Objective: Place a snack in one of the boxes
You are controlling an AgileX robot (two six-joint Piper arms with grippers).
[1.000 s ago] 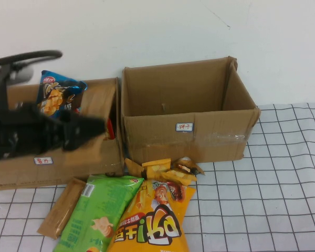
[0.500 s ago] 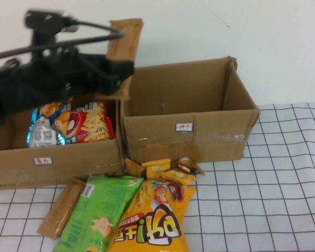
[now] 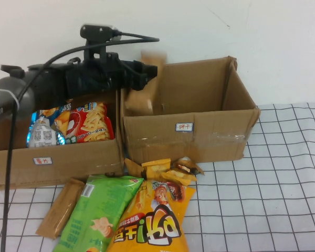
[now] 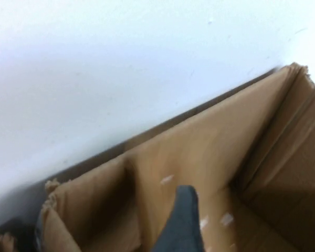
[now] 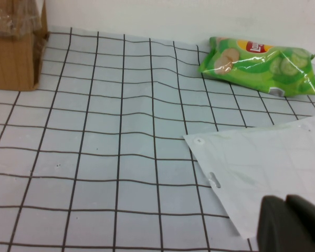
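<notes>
My left gripper (image 3: 145,74) reaches over the left box (image 3: 52,157) to the left wall of the right box (image 3: 199,137). It has let go of a flat brown snack packet (image 3: 147,86), which falls blurred inside that box's left end. In the left wrist view one dark finger (image 4: 181,220) shows above the brown box interior (image 4: 273,173). The left box holds a red fries bag (image 3: 89,122) and a blue bag (image 3: 43,131). My right gripper (image 5: 291,224) is out of the high view. It is shut and empty, low over the checked cloth.
In front of the boxes lie a green bag (image 3: 97,212), a yellow bag (image 3: 152,223), a brown bar (image 3: 60,207) and small yellow packets (image 3: 165,168). Near my right gripper lie a white sheet (image 5: 262,168), a green chips bag (image 5: 260,63) and a box corner (image 5: 13,50).
My left arm has swung from over the left box to the right. It carried the brown packet over to the right box, where the packet now falls.
</notes>
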